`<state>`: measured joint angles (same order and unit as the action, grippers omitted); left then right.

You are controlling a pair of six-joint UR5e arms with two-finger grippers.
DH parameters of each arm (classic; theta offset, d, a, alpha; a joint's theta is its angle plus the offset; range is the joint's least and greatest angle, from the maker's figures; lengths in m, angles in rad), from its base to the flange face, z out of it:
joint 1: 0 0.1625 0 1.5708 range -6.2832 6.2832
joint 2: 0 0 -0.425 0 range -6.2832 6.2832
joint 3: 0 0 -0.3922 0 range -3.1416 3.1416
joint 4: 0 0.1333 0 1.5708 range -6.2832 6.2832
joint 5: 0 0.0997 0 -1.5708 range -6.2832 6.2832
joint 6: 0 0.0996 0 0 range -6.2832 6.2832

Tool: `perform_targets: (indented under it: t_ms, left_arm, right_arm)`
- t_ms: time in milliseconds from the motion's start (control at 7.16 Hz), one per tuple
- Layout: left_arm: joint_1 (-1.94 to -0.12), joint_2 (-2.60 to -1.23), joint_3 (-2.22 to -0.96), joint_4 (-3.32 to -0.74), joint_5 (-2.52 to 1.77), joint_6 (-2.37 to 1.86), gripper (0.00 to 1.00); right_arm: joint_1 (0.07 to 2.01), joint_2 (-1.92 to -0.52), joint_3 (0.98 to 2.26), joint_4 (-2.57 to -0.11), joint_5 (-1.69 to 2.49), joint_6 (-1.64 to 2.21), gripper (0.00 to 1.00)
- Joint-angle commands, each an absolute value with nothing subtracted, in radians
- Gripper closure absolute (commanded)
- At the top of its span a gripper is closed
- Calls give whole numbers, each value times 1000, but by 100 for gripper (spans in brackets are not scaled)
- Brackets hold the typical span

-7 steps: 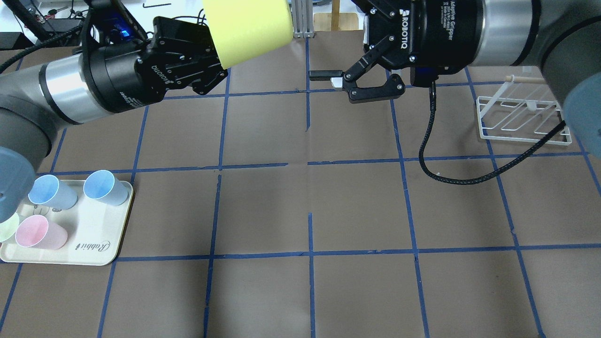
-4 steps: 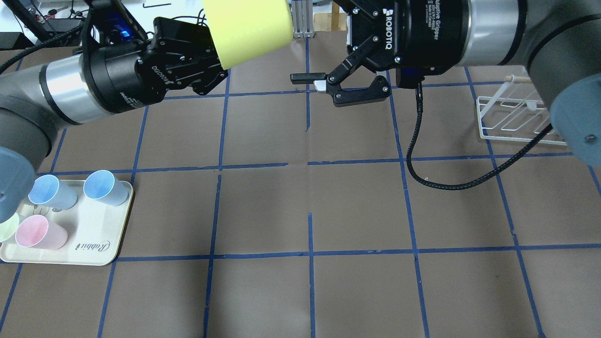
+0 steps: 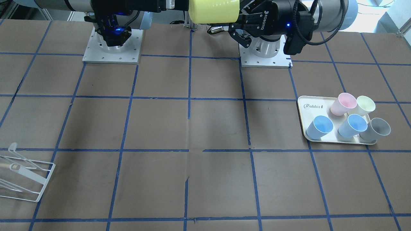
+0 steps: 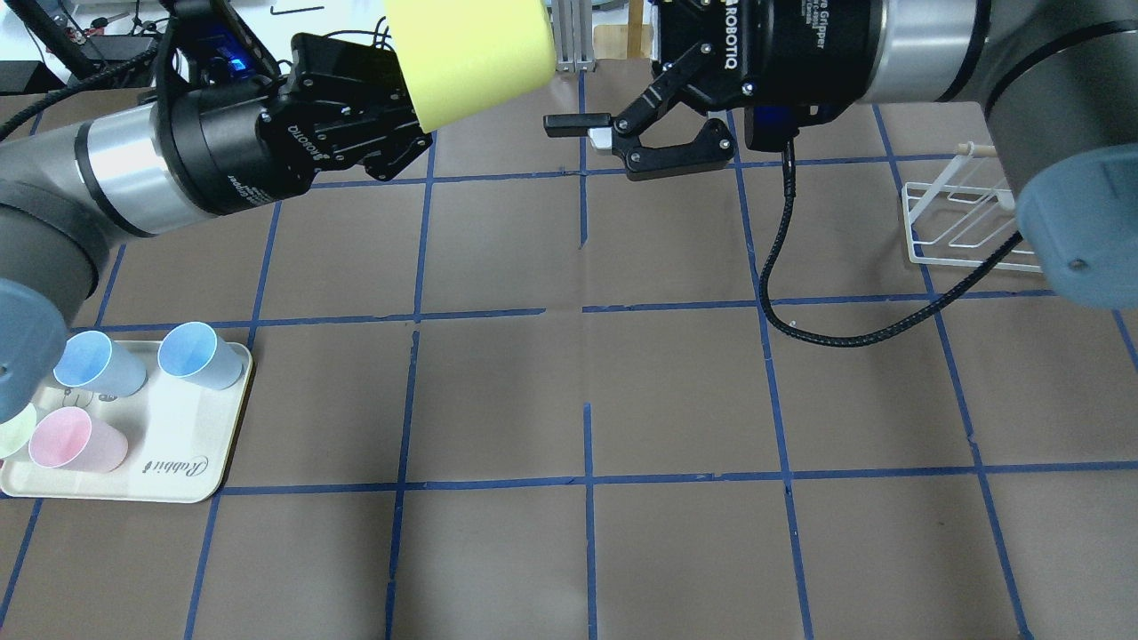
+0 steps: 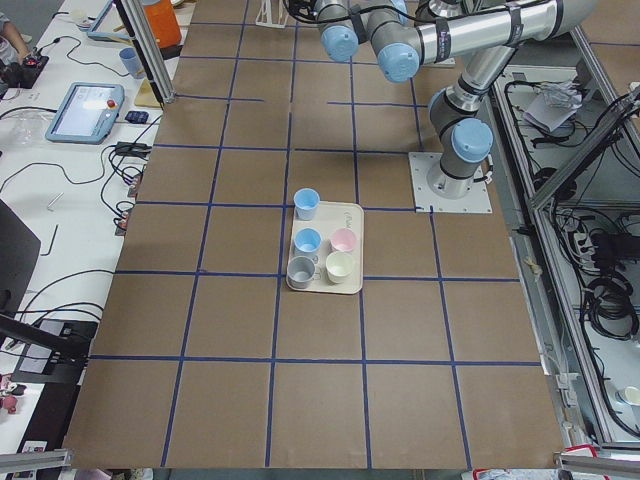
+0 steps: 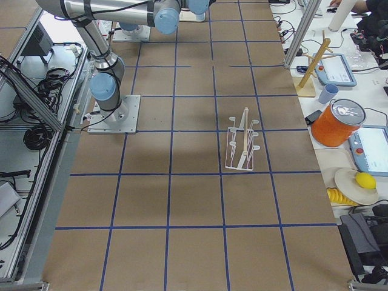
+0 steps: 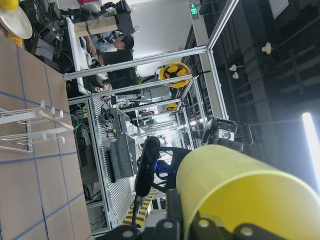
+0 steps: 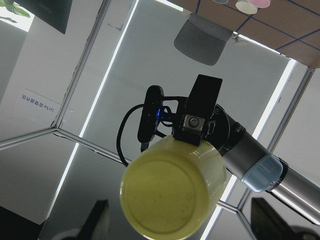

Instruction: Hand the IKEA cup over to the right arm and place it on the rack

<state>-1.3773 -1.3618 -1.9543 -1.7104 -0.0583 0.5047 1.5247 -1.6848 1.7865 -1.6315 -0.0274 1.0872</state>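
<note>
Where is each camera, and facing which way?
Front: across the table, facing the robot's arms.
Overhead: behind the robot, looking down; left gripper holds yellow cup, right gripper open.
Left side: table's end; tray, arms beyond.
Right side: opposite end; rack, arms beyond.
Left wrist: along cup, toward rack.
Right wrist: faces cup's base.
Both wrists see the cup.

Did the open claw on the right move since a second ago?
Yes. In the overhead view the right gripper slid left, toward the IKEA cup. It was right of the vertical blue tape line; now it reaches past it.
</note>
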Motion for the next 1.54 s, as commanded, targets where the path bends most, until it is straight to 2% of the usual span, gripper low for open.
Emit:
perform_targets:
  t_ms: [0, 1117, 1397]
  left_arm:
    - [-1376, -1361, -1954, -1710, -58, 503, 100]
    - [-1378, -1361, -1954, -1710, -58, 503, 100]
    - [-1378, -1361, -1954, -1710, -58, 503, 100]
  right_arm:
    - [1525, -1664, 1786, -1635, -28, 1092, 0]
    - [1561, -1644, 1755, -1635, -35, 1132, 0]
    - [1581, -1644, 1755, -1635, -23, 1137, 5]
